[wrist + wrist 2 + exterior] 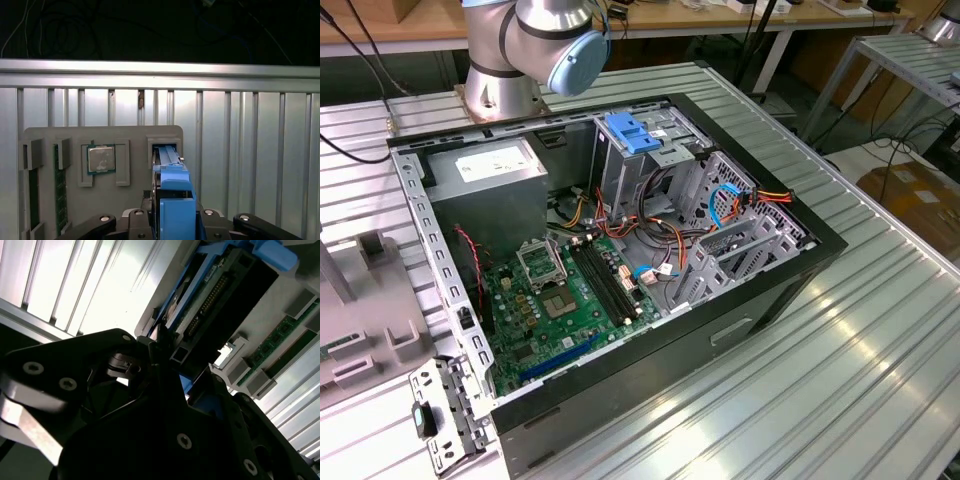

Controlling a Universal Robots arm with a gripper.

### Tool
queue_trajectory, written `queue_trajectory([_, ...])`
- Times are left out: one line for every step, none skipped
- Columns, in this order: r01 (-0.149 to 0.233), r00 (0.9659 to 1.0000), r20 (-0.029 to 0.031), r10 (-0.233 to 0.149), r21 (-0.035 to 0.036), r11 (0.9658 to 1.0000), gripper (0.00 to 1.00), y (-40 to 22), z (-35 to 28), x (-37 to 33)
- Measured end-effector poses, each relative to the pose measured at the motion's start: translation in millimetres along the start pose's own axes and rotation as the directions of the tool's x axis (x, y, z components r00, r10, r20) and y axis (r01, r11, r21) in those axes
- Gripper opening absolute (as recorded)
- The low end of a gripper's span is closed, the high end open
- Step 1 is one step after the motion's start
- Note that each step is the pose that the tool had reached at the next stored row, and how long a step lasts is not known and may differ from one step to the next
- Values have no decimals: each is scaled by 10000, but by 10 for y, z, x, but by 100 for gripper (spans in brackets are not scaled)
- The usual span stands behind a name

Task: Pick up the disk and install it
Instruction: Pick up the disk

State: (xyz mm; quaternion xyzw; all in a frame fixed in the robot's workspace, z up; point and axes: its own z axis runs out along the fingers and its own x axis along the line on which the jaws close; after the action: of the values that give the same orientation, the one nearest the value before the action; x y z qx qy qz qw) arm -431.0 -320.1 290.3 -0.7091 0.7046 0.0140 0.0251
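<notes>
Pick-up: the pincer (175, 222) clamps the disk (172, 187), whose far end sits in the grey tray (132, 137); freeing it probably wants a straight pull

Ribbed metal table (250, 150), blue-plastic-railed disk (175, 200)

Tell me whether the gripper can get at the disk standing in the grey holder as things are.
Probably yes. In the first wrist view the gripper sits right at the disk, which stands on edge in a slot of the grey holder, with nothing between them.
</notes>
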Motion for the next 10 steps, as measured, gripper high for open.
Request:
queue_trajectory([0, 10000, 0, 0, 1, 10000, 37, 0, 0, 0])
queue_trajectory([0, 10000, 2, 0, 4, 10000, 37, 0, -3, 0])
queue_trajectory([0, 10000, 1, 0, 1, 10000, 37, -1, -17, -1])
queue_trajectory([0, 10000, 1, 0, 2, 10000, 37, -1, -33, -2])
queue_trajectory([0, 10000, 0, 0, 0, 10000, 37, -1, -53, -3])
queue_trajectory([0, 10000, 1, 0, 1, 10000, 37, -1, -58, -3])
queue_trajectory([0, 10000, 0, 0, 0, 10000, 37, -1, -65, -4])
queue_trajectory([0, 10000, 0, 0, 0, 10000, 37, -1, -77, -4])
queue_trajectory([0, 10000, 1, 0, 1, 10000, 37, -2, -97, -6])
queue_trajectory([0, 10000, 0, 0, 1, 10000, 37, -2, -114, -6])
